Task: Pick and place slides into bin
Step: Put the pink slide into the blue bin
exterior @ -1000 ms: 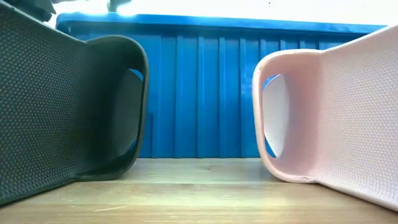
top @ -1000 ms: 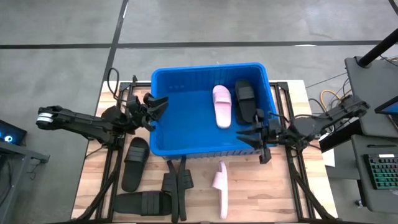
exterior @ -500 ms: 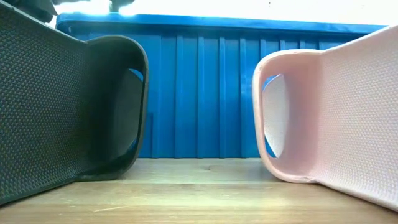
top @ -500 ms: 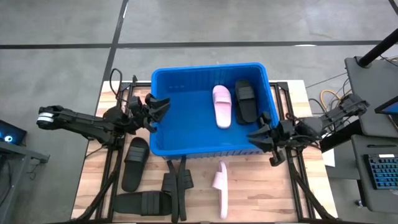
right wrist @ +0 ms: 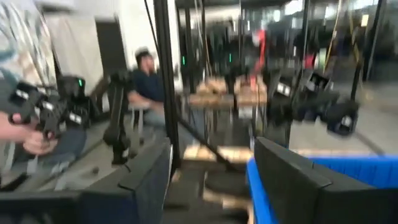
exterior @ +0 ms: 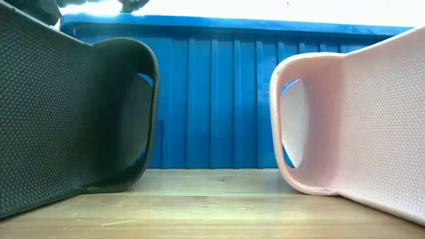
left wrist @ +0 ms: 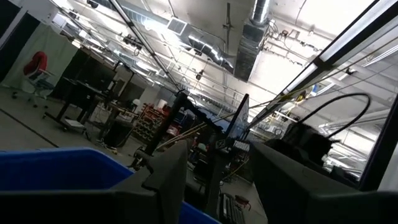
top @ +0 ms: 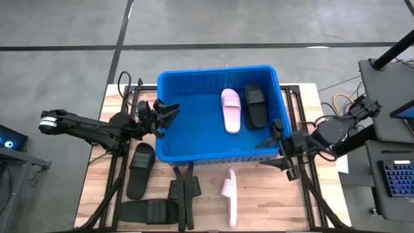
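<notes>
The blue bin point(top: 194, 139) stands mid-table; its ribbed wall point(exterior: 212, 99) fills the low view. Inside it lie a pink slide point(top: 231, 110) and a black slide point(top: 254, 105), soles on its floor. On the table in front lie four black slides point(top: 140, 169) point(top: 149, 210) and a pink slide point(top: 228, 192). The low view shows a black slide point(exterior: 73, 113) and a pink slide point(exterior: 352, 126) close up. My left gripper point(top: 165, 118) hangs open at the bin's left rim, nothing between its fingers. My right gripper point(top: 279, 152) hovers open by the bin's near right corner.
Two of the black slides stand on edge side by side between the other slides on the table. Dark frame rails run along both sides of the bin. People point(right wrist: 146, 74) sit in the room beyond. A desk with a keyboard point(top: 396, 178) stands off the table's right.
My right gripper has drawn back from over the bin's right side toward the table's right and near edges, risen a little, and its fingers stand wider apart. The slides in the bin lie as before. My left arm has kept still.
</notes>
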